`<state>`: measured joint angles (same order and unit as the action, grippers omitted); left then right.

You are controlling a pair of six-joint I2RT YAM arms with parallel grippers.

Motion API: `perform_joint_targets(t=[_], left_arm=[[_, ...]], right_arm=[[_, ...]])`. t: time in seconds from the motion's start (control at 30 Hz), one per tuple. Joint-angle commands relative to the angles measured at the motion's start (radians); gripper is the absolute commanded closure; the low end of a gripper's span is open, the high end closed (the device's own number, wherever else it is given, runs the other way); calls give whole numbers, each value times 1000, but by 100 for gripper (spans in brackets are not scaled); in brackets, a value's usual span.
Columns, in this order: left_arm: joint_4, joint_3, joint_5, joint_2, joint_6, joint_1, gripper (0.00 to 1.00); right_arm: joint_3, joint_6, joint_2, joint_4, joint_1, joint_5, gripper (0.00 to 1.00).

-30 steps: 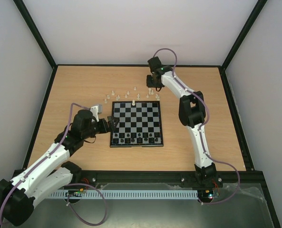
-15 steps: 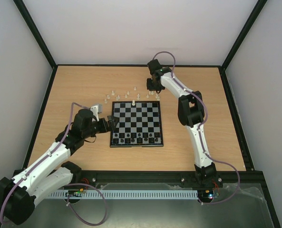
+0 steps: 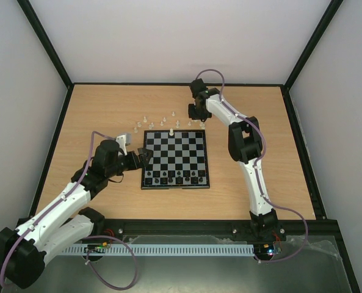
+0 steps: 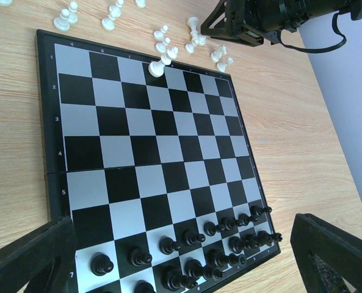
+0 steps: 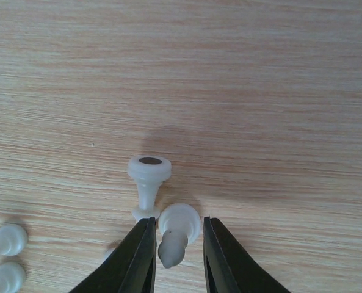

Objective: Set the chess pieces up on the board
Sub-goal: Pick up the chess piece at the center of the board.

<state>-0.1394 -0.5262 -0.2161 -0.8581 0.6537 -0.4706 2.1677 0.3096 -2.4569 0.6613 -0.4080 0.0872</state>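
On the wooden tabletop (image 3: 107,110) beyond the board (image 3: 176,160), a white chess piece (image 5: 179,227) is gripped in the narrowed right claw (image 5: 177,221); the left claw (image 4: 174,241) is held wide open.

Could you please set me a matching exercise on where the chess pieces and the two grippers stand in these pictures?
Things:
1. black pieces
2. lone white piece
3. left gripper
4. right gripper

Places or states:
A. jaws wide open, by the left edge of the board
B. jaws close around a loose white piece, off the board
C. standing on the board's far row
D. standing on the board's two near rows

Pairs: 1-D, 2-C, 3-A, 4-B
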Motion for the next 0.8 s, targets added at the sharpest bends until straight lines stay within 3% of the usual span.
perform_joint_targets(t=[0.0,0.23,0.5,0.77], left_arm=[[24,11,3,-1,-9,4,1],[21,13,3,4,-11,4,1],[14,14,3,17,-9,4,1],[-8,4,9,40,-14,8,1]], right_arm=[[-17,-20,13,62,-9,-12,77],[-17,-16,17,56,-14,-4,89],[-40,-15,92,46,-25,54,92],[-189,-13,263,30,-87,99,92]])
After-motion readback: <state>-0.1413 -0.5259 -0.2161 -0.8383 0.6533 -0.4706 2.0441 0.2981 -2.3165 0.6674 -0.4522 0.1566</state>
